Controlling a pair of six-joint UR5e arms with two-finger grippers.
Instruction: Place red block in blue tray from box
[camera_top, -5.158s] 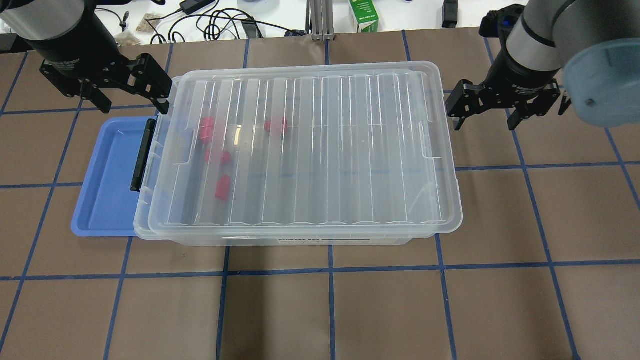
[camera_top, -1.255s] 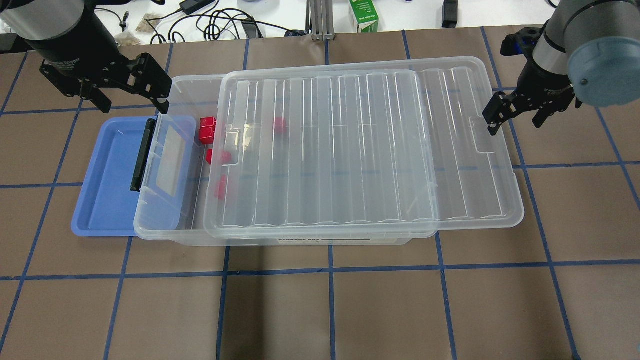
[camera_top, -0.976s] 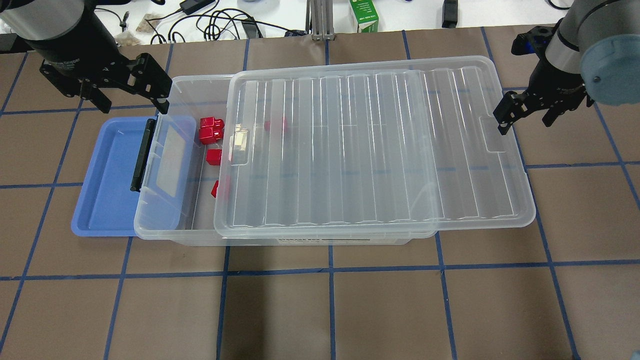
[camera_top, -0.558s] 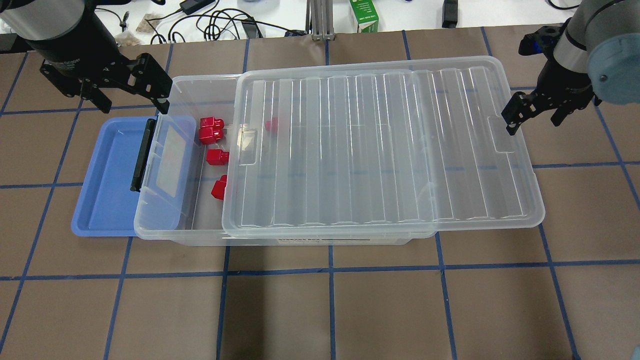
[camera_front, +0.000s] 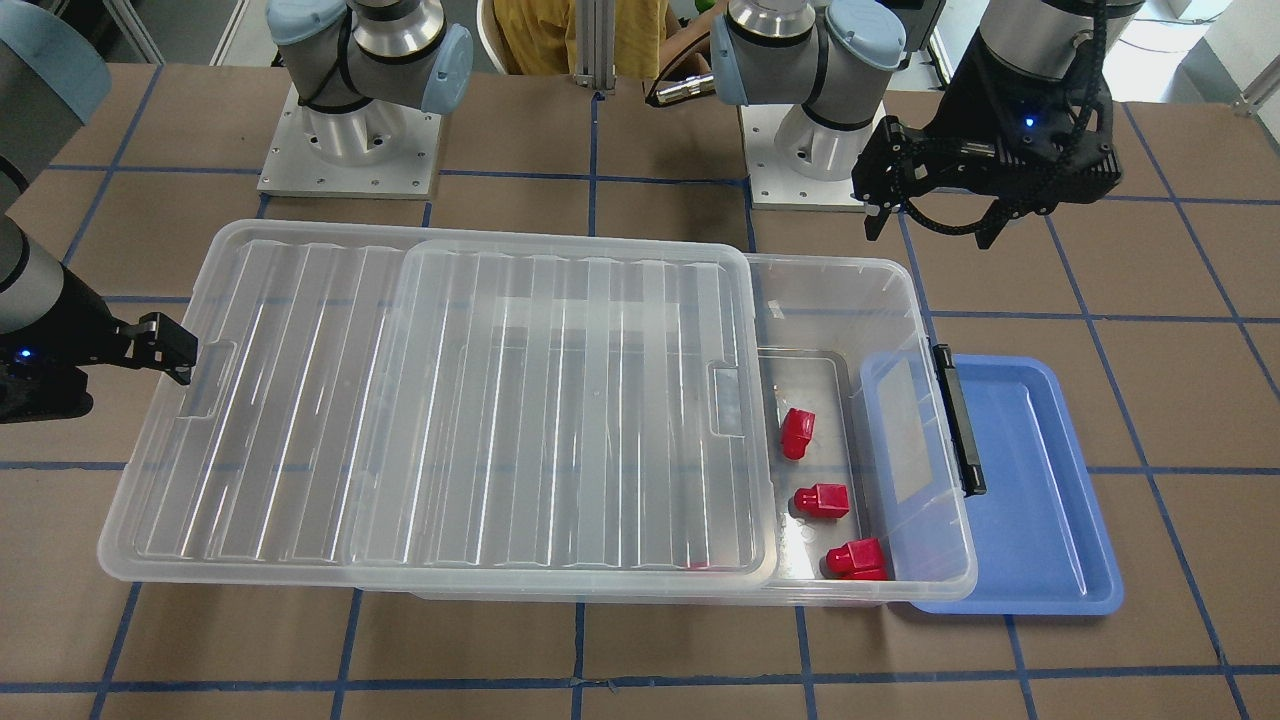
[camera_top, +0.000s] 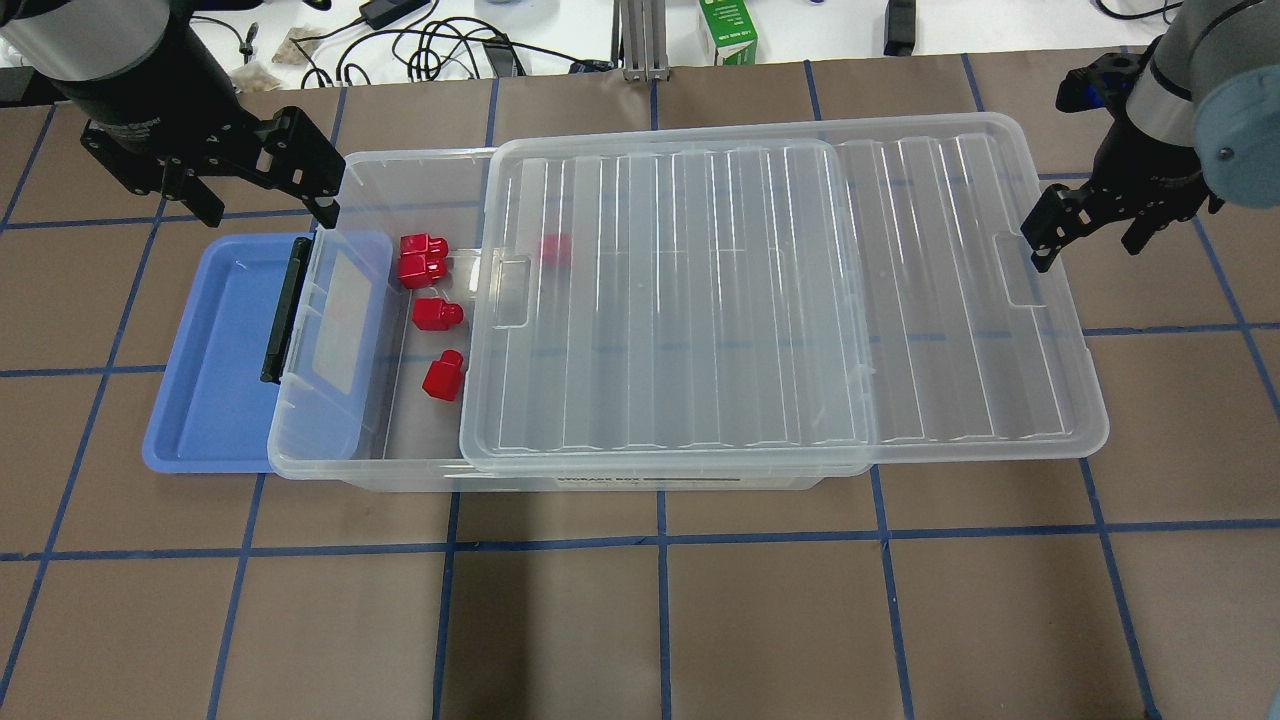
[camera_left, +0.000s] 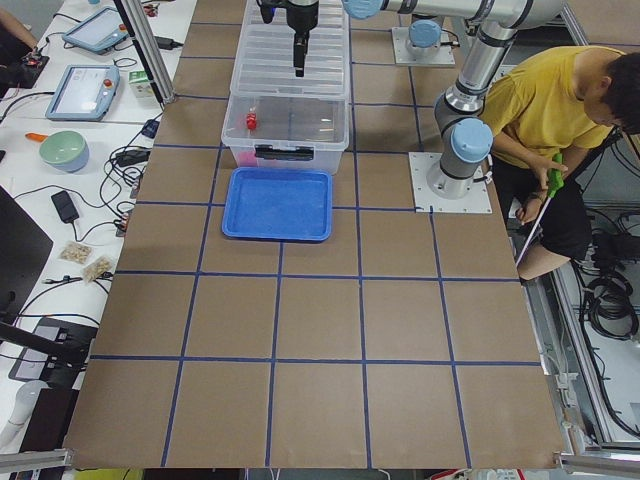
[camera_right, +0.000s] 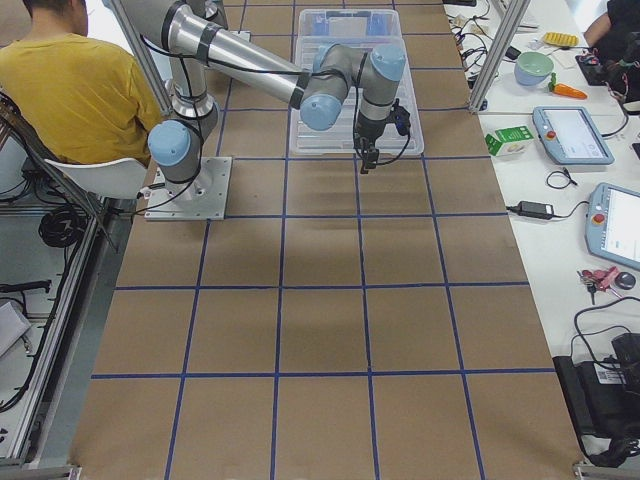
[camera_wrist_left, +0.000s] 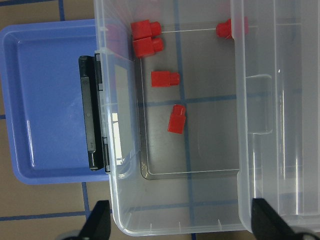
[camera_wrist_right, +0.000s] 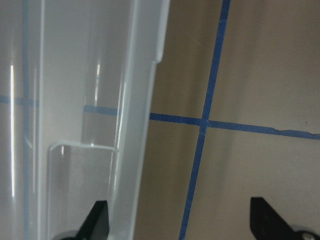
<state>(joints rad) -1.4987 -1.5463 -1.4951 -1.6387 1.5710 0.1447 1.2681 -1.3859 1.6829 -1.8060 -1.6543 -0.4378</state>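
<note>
The box is a clear bin whose ribbed lid sits shifted to the right, so its left end is uncovered. Several red blocks lie there: a pair, one and one; another shows dimly under the lid. They also show in the left wrist view and the front view. The blue tray lies at the box's left end, partly under it. My left gripper is open above the box's far left corner. My right gripper is open, one finger at the lid's right rim.
A black latch is on the box's left end above the tray. Cables and a green carton lie beyond the table's far edge. A person in yellow sits beside the robot base. Brown table with blue tape lines lies in front.
The lid has slid steadily to the right along with my right gripper, uncovering the red blocks at the box's left end. My left arm has not moved.
</note>
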